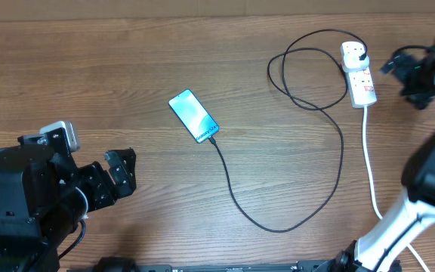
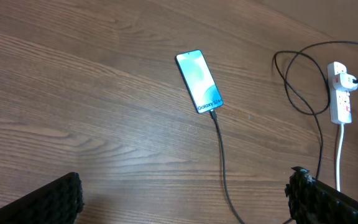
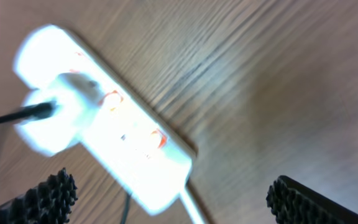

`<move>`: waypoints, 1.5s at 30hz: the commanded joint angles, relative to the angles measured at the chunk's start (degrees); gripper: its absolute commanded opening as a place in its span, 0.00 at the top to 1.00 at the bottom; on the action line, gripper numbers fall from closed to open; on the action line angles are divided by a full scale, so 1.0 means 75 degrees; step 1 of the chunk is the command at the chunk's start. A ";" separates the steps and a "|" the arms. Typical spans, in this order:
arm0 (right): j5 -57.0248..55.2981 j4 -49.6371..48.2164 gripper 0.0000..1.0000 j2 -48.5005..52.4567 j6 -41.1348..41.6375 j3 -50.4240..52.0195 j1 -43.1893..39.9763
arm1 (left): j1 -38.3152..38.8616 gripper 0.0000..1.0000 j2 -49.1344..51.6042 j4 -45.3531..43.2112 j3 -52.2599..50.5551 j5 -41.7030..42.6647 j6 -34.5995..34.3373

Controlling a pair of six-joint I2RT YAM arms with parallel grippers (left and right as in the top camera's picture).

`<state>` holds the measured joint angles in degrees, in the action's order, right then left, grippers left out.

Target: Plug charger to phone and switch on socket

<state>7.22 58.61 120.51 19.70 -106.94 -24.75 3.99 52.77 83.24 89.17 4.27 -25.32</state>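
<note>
The left jaws (image 1: 121, 172) stood wide open and empty over bare wood at the near left. The right jaws (image 1: 405, 79) were also spread wide and held nothing, hovering just beside the socket (image 1: 359, 74) without touching it.

Only the left wrist view made the "Galaxy" lettering on the phone (image 2: 199, 81) readable, with the tip of the charger (image 2: 224, 162) meeting that short edge. The right wrist view showed the socket's red switch markings and the plug seated in its rounded end, but it was blurred and glaring, so the switch positions could not be told. Only the overhead view took in the cable's whole run, a long bend toward the near edge and a loop beside the socket.

The phone lay flat and angled near the middle of the worktop (image 1: 127, 60), well apart from both jaws. Open wood stretched left and behind it. The socket sat near the far right, its white cord (image 1: 370, 166) trailing toward the near edge.
</note>
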 commanded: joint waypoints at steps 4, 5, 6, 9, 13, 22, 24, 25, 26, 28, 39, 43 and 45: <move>0.0079 0.1218 0.00 -0.2483 0.0017 -0.0300 0.0047 | -0.0044 0.00 0.0000 0.0020 -0.0026 -0.0003 -0.0076; 0.0082 0.1504 0.00 -0.2766 0.0020 -0.0294 0.0087 | -0.0044 0.01 0.0000 0.0020 -0.0026 -0.0003 -0.0076; 0.0082 0.1740 0.00 -0.2984 0.0020 -0.0294 0.0128 | -0.0044 0.00 0.0000 0.0020 -0.0026 -0.0003 -0.0076; 0.0076 0.2629 0.00 -0.3713 0.0020 -0.0286 0.0376 | -0.0044 0.00 0.0000 0.0020 -0.0026 -0.0006 -0.0076; 0.0047 0.3316 0.00 -0.4610 -0.0017 -0.0122 0.0927 | -0.0044 0.00 0.0000 0.0020 -0.0026 -0.0003 -0.0076; -0.0152 0.3765 0.00 -0.6980 -0.0207 0.1072 0.2363 | -0.0044 0.00 0.0000 0.0020 -0.0026 -0.0003 -0.0076; -0.0143 0.4048 0.00 -0.7350 -0.0204 0.1268 0.2439 | -0.0044 0.00 0.0000 0.0020 -0.0026 -0.0003 -0.0076; -0.0143 0.4278 0.00 -0.7530 -0.0204 0.1352 0.2442 | -0.0044 0.00 0.0000 0.0020 -0.0026 -0.0003 -0.0076; -0.0146 0.4473 0.00 -0.7647 -0.0204 0.1393 0.2442 | -0.0044 0.00 0.0000 0.0020 -0.0026 -0.0003 -0.0076; -0.0143 0.4957 0.00 -0.7828 -0.0204 0.1411 0.2442 | -0.0044 0.00 0.0000 0.0020 -0.0026 -0.0006 -0.0076; -0.0128 0.5094 0.00 -0.7915 -0.0210 0.1413 0.2442 | -0.0044 0.00 0.0000 0.0020 -0.0026 -0.0003 -0.0076; -0.0198 0.5091 0.00 -0.7901 -0.0254 0.1413 0.2442 | -0.0044 0.00 0.0000 0.0020 -0.0026 -0.0003 -0.0076; -0.0396 0.5097 0.00 -0.7901 -0.0297 0.1413 0.2442 | -0.0044 0.00 0.0000 0.0020 -0.0026 -0.0003 -0.0076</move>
<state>6.52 97.08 61.52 18.33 -96.66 -6.70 3.99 52.77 83.37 89.17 4.27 -25.32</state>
